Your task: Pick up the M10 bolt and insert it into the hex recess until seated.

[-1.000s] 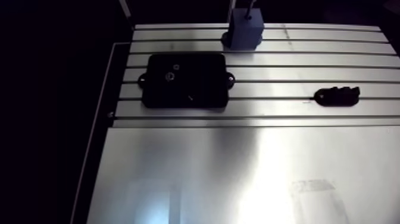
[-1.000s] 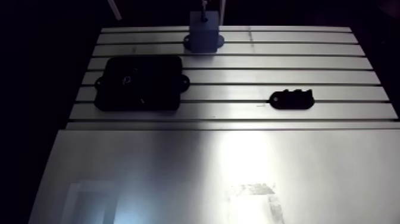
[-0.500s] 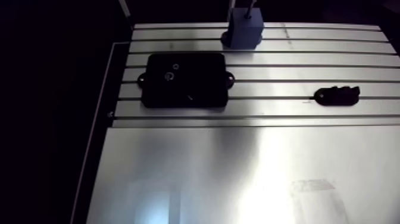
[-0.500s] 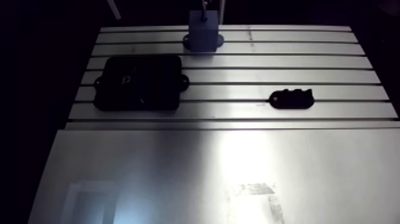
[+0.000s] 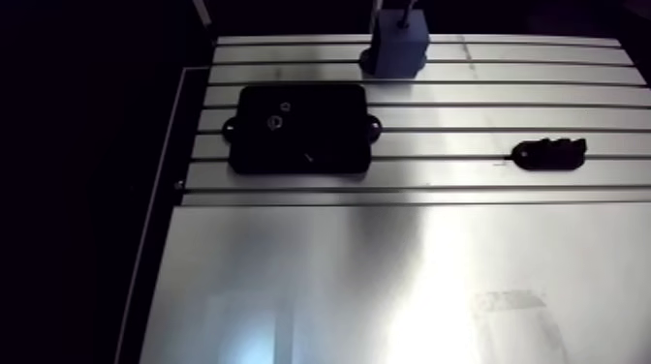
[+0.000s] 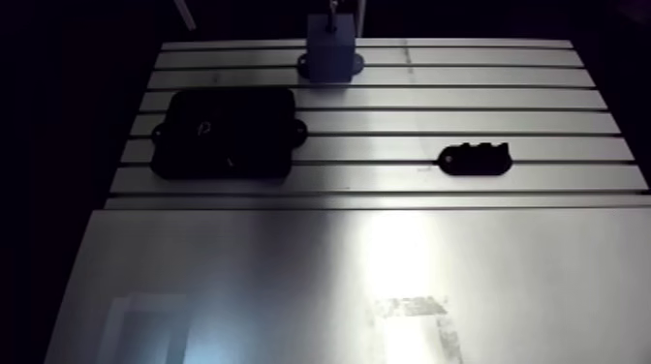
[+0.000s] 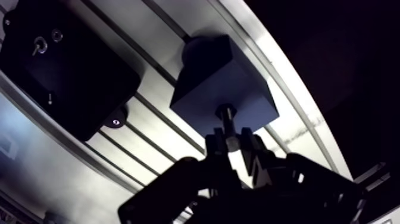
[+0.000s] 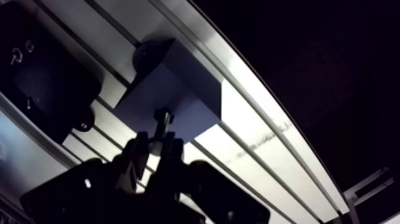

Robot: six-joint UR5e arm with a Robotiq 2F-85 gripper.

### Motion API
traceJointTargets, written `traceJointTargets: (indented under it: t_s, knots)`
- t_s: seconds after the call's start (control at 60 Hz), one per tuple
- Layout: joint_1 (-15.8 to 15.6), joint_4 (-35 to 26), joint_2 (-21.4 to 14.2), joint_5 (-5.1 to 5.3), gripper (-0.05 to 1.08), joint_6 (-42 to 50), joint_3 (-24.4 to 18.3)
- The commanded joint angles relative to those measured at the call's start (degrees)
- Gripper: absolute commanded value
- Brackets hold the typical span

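Currently the fingers (image 7: 251, 149) grip the M10 bolt (image 7: 224, 116) at the blue block (image 7: 202, 77); slight tilt could jam its head at the recess.

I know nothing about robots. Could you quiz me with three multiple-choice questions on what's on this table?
1. Where on the table does the blue block stand? A) far edge B) near edge C) middle
2. How many black things lie on it? A) one B) two C) four
3. The jaws are: A) open, empty B) shut on the bolt C) shut on the block
Answers: 1A, it sits on the farthest slats; 2B, a plate and a small holder; 3B, the bolt stands pinched between them.
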State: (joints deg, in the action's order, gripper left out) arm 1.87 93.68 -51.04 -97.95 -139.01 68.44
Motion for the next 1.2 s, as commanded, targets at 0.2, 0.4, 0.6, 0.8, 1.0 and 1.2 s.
traceJointTargets:
  t_s: [0.2,0.4,0.6,0.8,1.0,1.2]
  knots:
    - [-0.03,-0.02,0.11,-0.01,0.97,0.0,-0.02]
    - [-0.03,0.06,0.38,-0.01,0.97,0.0,-0.11]
    - [-0.03,0.06,0.47,-0.01,0.97,0.0,-0.11]
    - [-0.03,-0.03,0.38,-0.01,0.97,0.0,-0.11]
    - [-0.03,0.06,0.38,-0.01,0.97,0.0,-0.02]
    - [-0.03,0.06,0.38,-0.01,0.97,0.0,0.15]
